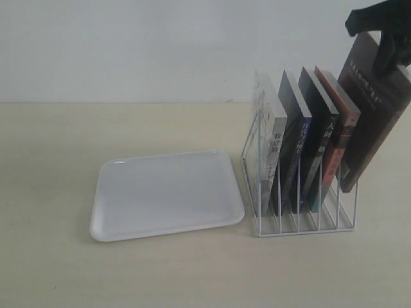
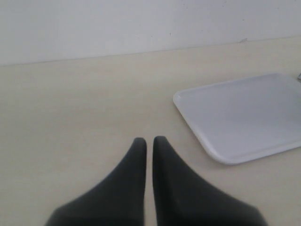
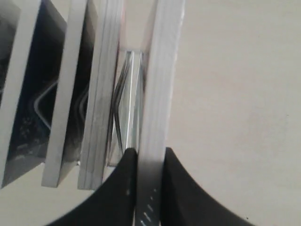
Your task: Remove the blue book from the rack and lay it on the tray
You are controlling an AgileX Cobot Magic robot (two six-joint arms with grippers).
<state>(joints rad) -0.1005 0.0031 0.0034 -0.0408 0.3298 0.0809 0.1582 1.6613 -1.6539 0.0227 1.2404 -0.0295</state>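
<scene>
1. White tray (image 1: 160,192) lies on the surface (image 1: 51,269), at 9 o'clock from the rack (image 1: 300,218).
2. Second from the tray stands the blue book (image 1: 300,138).
3. Right fingers (image 3: 126,165) grip the dark brown book (image 1: 376,109); left fingers (image 2: 138,155) are pressed together.

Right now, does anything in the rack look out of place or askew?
Yes. The dark brown book in the rack's rightmost slot stands higher than the other four and leans outward; the right gripper is shut on its top edge. The blue book is untouched.
</scene>
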